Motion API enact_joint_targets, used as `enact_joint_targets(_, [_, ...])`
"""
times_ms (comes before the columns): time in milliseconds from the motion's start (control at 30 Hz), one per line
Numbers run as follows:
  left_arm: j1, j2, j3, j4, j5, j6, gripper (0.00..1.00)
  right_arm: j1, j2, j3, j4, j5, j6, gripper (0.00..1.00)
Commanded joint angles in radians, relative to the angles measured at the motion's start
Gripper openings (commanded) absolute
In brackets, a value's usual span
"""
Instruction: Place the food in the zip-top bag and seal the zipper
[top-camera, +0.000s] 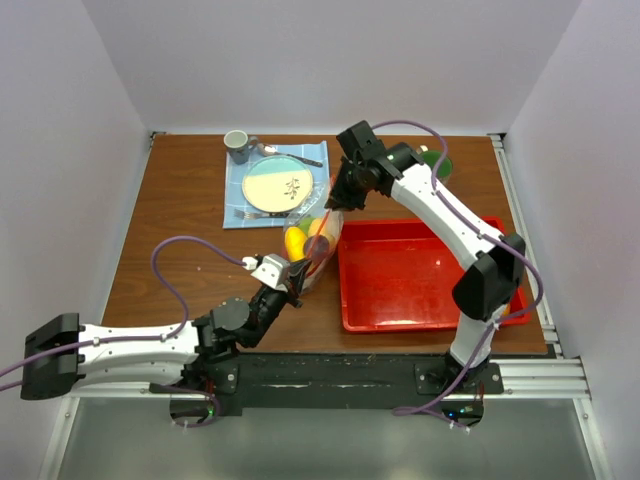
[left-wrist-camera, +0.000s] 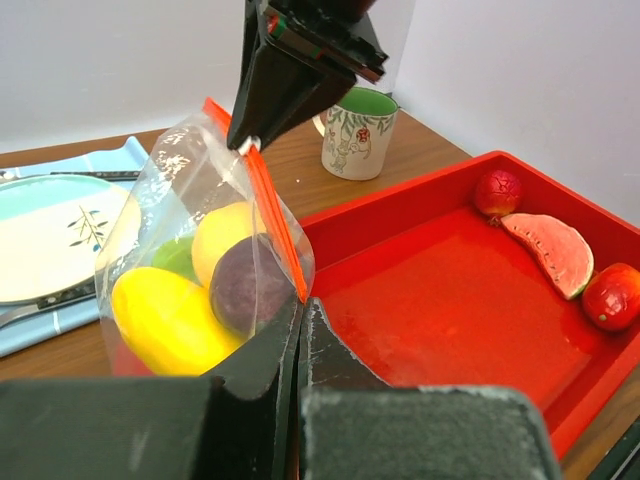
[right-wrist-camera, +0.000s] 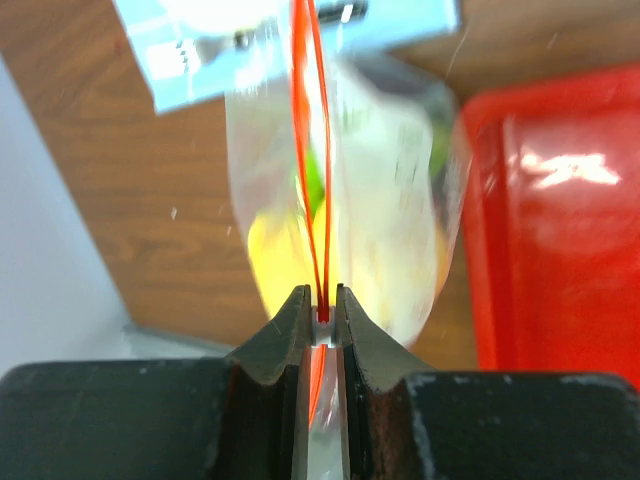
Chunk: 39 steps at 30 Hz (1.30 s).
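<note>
The clear zip-top bag (top-camera: 312, 243) is held up off the table between my two grippers, just left of the red tray. It holds the food: a yellow piece (left-wrist-camera: 165, 322), a dark purple piece (left-wrist-camera: 247, 284), an orange-yellow piece (left-wrist-camera: 222, 232) and a green piece (left-wrist-camera: 176, 256). My left gripper (left-wrist-camera: 301, 300) is shut on the near end of the red zipper (left-wrist-camera: 276, 225). My right gripper (right-wrist-camera: 321, 303) is shut on the far end of the zipper (right-wrist-camera: 312, 150), whose two strips run slightly apart ahead of it.
The red tray (top-camera: 420, 300) lies to the right and holds a watermelon slice (left-wrist-camera: 548, 250) and two red fruits (left-wrist-camera: 497, 190). A patterned cup (left-wrist-camera: 358, 130), a plate (top-camera: 284, 186) on a blue mat and a grey mug (top-camera: 238, 146) stand behind.
</note>
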Motion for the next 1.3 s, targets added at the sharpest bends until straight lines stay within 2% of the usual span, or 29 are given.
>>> enact_joint_targets(0, [-0.016,-0.072,-0.014,-0.029,-0.006,-0.032,0.00,-0.060,0.075,0.146,0.011,0.133,-0.087,0.04])
enact_joint_targets(300, [-0.016,-0.172,-0.022,-0.127,-0.055,-0.052,0.00,-0.106,0.225,0.335,-0.002,0.157,-0.129,0.04])
enact_joint_targets(567, [-0.015,-0.247,-0.022,-0.195,-0.104,-0.043,0.00,-0.107,0.296,0.465,-0.003,0.156,-0.149,0.07])
enact_joint_targets(800, [-0.016,-0.349,0.005,-0.291,-0.133,-0.038,0.00,-0.107,0.319,0.473,0.080,0.082,-0.133,0.08])
enact_joint_targets(967, [-0.016,-0.400,0.041,-0.363,-0.104,-0.046,0.00,-0.092,0.318,0.477,0.144,-0.029,-0.116,0.07])
enact_joint_targets(1267, [-0.016,-0.374,0.128,-0.387,-0.055,-0.032,0.00,-0.044,0.264,0.464,0.216,-0.148,-0.104,0.09])
